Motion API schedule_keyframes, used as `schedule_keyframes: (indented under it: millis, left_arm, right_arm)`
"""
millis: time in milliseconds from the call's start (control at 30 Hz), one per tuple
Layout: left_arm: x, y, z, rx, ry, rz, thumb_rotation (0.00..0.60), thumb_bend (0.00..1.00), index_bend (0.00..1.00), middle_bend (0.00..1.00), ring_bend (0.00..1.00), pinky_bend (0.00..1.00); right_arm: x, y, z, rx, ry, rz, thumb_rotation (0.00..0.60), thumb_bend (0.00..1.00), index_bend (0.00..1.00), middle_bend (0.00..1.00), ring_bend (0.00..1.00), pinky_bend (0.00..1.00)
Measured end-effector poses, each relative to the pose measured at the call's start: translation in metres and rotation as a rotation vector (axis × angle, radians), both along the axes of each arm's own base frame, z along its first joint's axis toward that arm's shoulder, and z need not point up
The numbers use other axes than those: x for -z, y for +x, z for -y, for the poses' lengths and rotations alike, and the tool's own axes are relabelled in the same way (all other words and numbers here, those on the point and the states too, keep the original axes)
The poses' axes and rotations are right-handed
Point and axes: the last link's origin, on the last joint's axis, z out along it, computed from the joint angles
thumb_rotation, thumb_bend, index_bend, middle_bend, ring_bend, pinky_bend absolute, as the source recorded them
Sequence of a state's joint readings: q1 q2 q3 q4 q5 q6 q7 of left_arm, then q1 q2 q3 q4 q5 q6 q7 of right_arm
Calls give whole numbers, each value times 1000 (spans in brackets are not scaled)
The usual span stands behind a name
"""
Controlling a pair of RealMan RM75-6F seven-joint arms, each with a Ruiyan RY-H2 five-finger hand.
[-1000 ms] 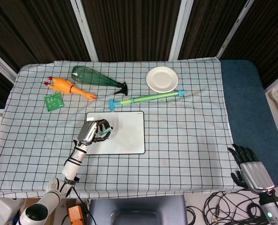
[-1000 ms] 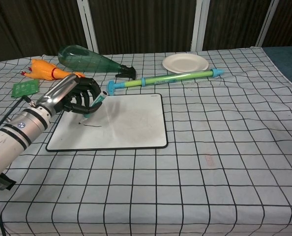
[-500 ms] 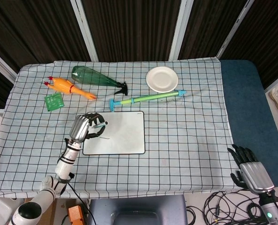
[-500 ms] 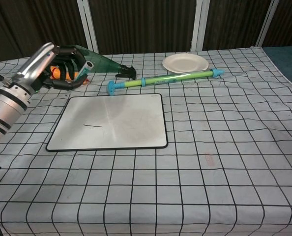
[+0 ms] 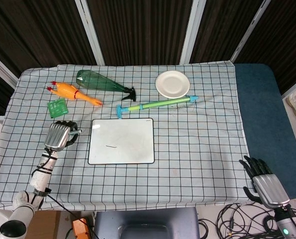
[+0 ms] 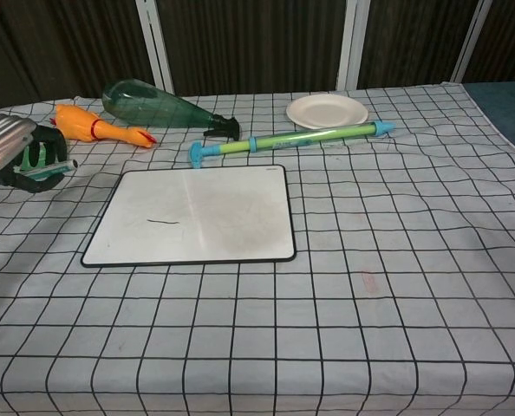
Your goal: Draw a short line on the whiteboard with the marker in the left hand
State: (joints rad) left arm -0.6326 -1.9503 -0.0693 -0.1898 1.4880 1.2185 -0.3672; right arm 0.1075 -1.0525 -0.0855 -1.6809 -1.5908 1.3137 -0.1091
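Your left hand sits over the cloth to the left of the whiteboard, clear of its edge and not touching it. Its fingers are curled around the marker, which pokes out of the fist toward the right in the chest view, where the hand shows only at the far left border. The marker's tip is off the board.

The whiteboard lies flat on the checked tablecloth, left of the table's middle. A short dark line is on its left half, nearer the near edge than the far one; you can see the same stroke in the chest view.

Your right hand is well apart from all this, above the table at the near right corner, over the blue part the cloth leaves bare. Its dark fingers are spread and hold nothing.

Beyond the board, just past its far edge, a long green and blue tube toy lies slanting up to the right. Farther back a white plate sits to the right of a green bottle lying on its side. An orange rubber chicken lies left of the bottle, and a small green card lies near the chicken, just beyond your left hand.
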Motion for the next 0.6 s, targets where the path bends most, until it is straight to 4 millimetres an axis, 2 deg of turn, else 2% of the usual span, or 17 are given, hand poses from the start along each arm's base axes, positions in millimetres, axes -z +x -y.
schedule_keyframes:
  millis: [167,300,400,600]
  left_arm:
    - [1,-17,-2,-86,-7,-125,600,513,660,616,408,470]
    - [5,-26,-2,-138,-40,-180,600,464,529,527,316,375]
    - [7,-29,-2,-154,-57,-176,600,410,407,430,237,305]
    - [10,-30,-2,-179,-93,-115,600,357,287,304,119,205]
  right_arm:
    - [-1,0,-1,-2,-2,2,600,328,0,0,0,82]
    - [-1,0,0,-1,-3,4,600,328,0,0,0,82]
    - [-2,-1,0,0,-5,4,600,328,0,0,0,82]
    - [-1,0,0,0,-5,4,600,328,0,0,0,83]
